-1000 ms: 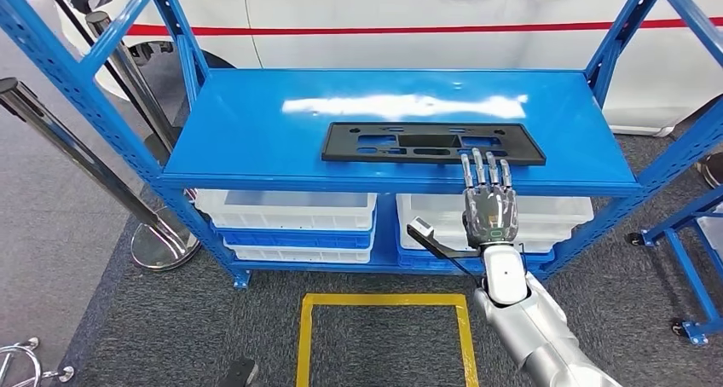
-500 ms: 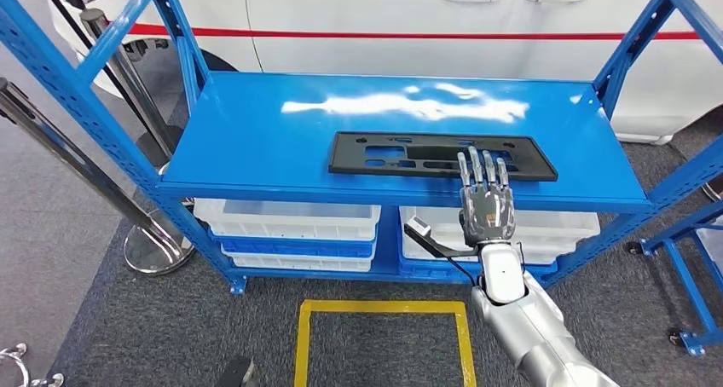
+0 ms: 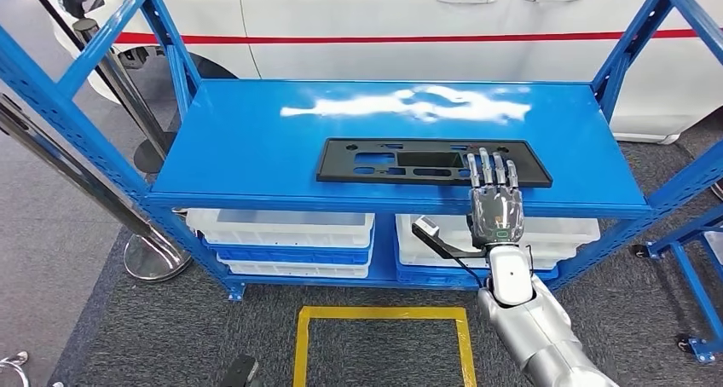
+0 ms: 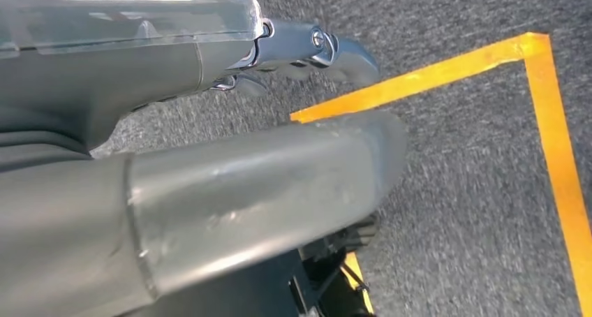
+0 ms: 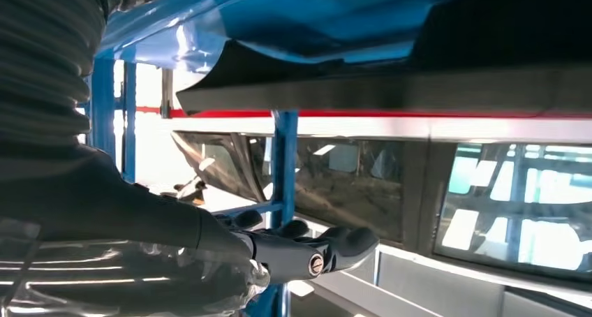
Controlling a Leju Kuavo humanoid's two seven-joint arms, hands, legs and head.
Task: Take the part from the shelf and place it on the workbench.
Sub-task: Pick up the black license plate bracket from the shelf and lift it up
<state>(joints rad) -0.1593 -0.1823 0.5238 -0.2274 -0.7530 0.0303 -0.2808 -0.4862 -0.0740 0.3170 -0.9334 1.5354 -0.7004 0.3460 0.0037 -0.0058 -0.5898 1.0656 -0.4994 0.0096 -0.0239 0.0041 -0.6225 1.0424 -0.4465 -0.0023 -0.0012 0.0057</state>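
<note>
A flat black part (image 3: 401, 161) with several cut-outs lies on the blue shelf (image 3: 256, 140), toward its near edge. My right hand (image 3: 494, 206) is raised in front of the shelf, palm down with its fingers stretched out. Its fingertips (image 3: 488, 158) lie over the part's near right portion, and it holds nothing. In the right wrist view the part's dark edge (image 5: 391, 86) runs above the dark fingers (image 5: 328, 247). My left hand (image 4: 209, 191) hangs over the grey carpet with nothing in it.
White bins (image 3: 286, 227) on blue crates sit under the shelf. Blue uprights (image 3: 635, 37) frame both sides. A yellow tape square (image 3: 384, 314) marks the carpet below. Metal posts (image 3: 77, 165) stand at the left, and a white car (image 3: 426, 12) is behind.
The whole picture has shifted a little, so the camera moved. Relative to the part, my right hand's fingertips now reach farther over its near right portion.
</note>
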